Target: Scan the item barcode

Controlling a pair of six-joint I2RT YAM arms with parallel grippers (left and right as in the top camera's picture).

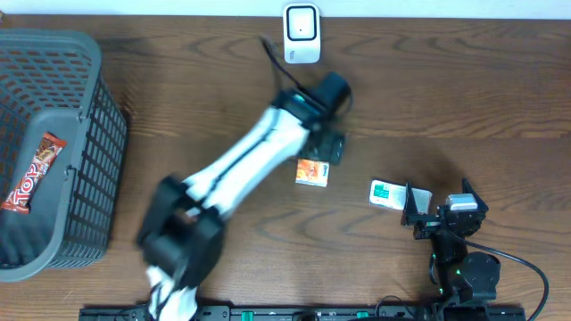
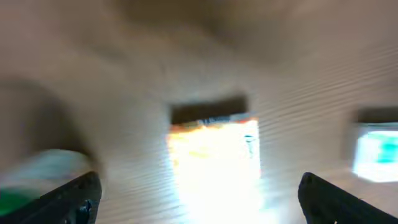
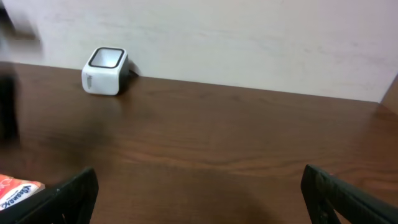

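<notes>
An orange and white packet [image 1: 312, 171] lies flat on the wooden table, just below my left gripper [image 1: 327, 148]. The left wrist view is blurred by motion. It shows the packet [image 2: 214, 155] glaring bright between my spread fingers [image 2: 78, 198], which stand open and apart from it. The white barcode scanner [image 1: 302, 33] sits at the table's back edge, beyond the left arm. My right gripper [image 1: 413, 208] rests open at the front right and holds nothing. Its wrist view shows the scanner [image 3: 104, 70] far off to the left.
A green and white packet [image 1: 386, 193] lies right beside the right gripper. A grey mesh basket [image 1: 98, 134] at the far left holds a red candy bar [image 1: 34, 171]. The cable [image 1: 270, 52] near the scanner is the left arm's own.
</notes>
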